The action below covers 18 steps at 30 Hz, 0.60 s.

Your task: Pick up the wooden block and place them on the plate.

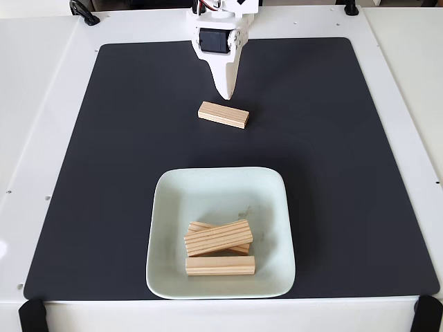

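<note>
One wooden block (223, 115) lies flat on the black mat, a little above the plate (208, 190) in the fixed view. The plate is pale mint-white and square with rounded corners. Three more blocks rest in its lower half: two crossed over each other (218, 238) and one lying lengthwise (220, 265) in front of them. My white gripper (225, 93) hangs from the top centre, its tip just above and behind the loose block. Its fingers look pressed together with nothing between them.
The black mat (346, 173) covers most of a white table. Black clamps sit at the table's front corners (32, 315) (428, 312). A black cable (83, 12) lies at the top left.
</note>
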{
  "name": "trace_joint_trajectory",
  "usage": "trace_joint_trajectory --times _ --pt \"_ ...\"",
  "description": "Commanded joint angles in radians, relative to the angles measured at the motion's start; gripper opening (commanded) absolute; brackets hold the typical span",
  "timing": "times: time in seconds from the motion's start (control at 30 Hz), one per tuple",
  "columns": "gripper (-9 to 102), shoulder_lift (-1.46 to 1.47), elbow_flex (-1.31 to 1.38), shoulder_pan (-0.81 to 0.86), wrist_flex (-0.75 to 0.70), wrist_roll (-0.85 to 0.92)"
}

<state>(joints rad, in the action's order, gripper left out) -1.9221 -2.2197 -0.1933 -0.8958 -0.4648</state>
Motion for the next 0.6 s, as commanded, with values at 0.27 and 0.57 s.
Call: trace_joint_trajectory --times 0.27,0.57 --pt "25 -0.005 0.025 0.014 -0.008 -0.012" --pt "26 0.018 0.026 0.006 -0.097 0.000"
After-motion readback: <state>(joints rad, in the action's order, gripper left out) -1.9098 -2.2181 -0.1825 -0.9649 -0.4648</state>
